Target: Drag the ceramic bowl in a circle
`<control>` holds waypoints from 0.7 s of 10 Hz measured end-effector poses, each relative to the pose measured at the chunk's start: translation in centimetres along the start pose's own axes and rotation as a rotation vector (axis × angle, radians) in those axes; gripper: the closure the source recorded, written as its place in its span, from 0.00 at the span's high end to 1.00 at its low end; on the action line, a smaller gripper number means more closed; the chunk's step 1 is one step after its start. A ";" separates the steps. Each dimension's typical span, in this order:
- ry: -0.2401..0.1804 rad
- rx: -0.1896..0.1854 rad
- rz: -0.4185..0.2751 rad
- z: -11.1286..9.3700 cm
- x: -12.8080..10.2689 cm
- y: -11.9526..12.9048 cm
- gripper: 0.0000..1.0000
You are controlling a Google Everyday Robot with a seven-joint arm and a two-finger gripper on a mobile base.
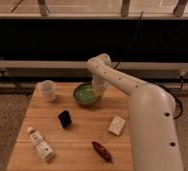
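Overhead, one end effector [98, 90] at one ceramic bowl's [85, 95] right rim.

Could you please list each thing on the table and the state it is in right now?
ceramic bowl: upright near the table's far edge, gripper at its right rim.
gripper: lowered onto the bowl's right side.
white cup: upright, left of the bowl, apart from it.
small black object: on the table.
bottle: lying on its side.
white packet: lying flat.
red object: lying flat.

No text reads anywhere (perhaps the bottle [41, 145] bears a label); gripper [98, 89] at bowl [86, 95].
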 end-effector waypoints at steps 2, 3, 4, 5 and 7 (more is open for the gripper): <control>0.007 -0.003 0.051 -0.1 1.6 3.0 0.01; 0.011 -0.001 0.081 -0.2 2.3 4.6 0.01; 0.013 0.000 0.096 -0.2 2.3 5.5 0.01; 0.017 -0.001 0.108 -0.1 2.0 6.5 0.01; 0.010 0.005 0.124 0.2 0.7 8.7 0.01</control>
